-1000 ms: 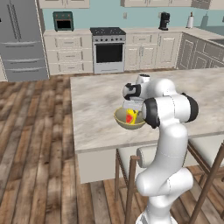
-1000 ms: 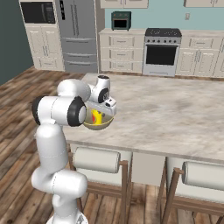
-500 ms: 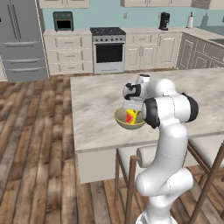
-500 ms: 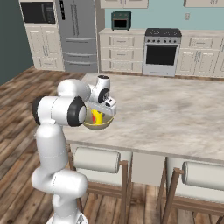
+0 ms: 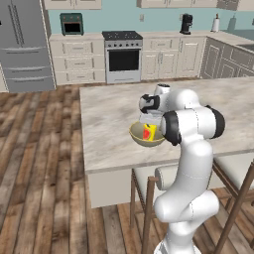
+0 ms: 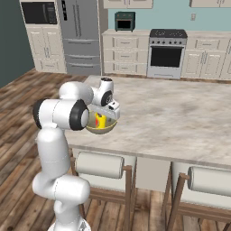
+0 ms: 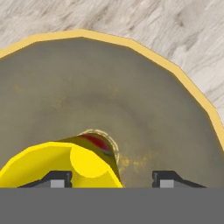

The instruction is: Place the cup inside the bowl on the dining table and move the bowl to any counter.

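Cup first: it sits right under my hand, yellow with a red patch on its side, resting inside the bowl close to the middle of the floor. My pincer hangs low over it with its two dark tips spread apart; the cup lies nearer the one tip, the other tip stands clear of it over bare bowl, and I cannot tell whether the near tip touches the cup. I judge that I am not gripping it. From the left base view the bowl stands on the dining tabletop near its front edge, the cup showing above the rim, my pincer just above. So the first half of the job looks done: cup in bowl. What is left, as I judge it, is to take the bowl by its rim and carry it off this island. Farther back, well apart across the wooden floor, runs the counter beside the stove, where the bowl could go.
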Available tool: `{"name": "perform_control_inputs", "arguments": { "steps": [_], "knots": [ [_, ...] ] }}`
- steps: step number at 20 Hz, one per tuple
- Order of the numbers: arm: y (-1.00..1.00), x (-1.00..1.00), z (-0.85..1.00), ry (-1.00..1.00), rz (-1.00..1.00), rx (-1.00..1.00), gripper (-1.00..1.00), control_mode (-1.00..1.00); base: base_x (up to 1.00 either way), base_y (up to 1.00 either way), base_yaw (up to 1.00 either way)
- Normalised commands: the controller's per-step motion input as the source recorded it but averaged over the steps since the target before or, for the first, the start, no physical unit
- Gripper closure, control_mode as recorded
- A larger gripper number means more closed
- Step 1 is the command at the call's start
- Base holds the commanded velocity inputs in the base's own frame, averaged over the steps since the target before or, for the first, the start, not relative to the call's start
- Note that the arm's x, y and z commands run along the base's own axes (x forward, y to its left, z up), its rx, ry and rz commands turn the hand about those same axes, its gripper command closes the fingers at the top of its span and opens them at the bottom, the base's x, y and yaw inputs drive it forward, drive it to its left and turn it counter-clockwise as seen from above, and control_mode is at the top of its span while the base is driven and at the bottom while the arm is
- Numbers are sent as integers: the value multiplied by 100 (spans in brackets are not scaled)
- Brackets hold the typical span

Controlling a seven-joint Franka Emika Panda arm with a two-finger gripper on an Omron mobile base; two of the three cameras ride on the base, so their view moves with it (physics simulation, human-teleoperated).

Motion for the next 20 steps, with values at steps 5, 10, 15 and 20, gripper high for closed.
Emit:
{"name": "perform_control_inputs", "arguments": {
  "steps": [5,10,15,20],
  "knots": [
    [0,0,1,0,0,0,-100,-100,0,0,0],
    [0,0,20,-5,0,0,-100,-100,0,0,0],
    [0,-3,32,-11,0,0,-100,-100,0,0,0],
    [0,-6,27,-11,0,0,-100,-100,0,0,0]
  ]
}}
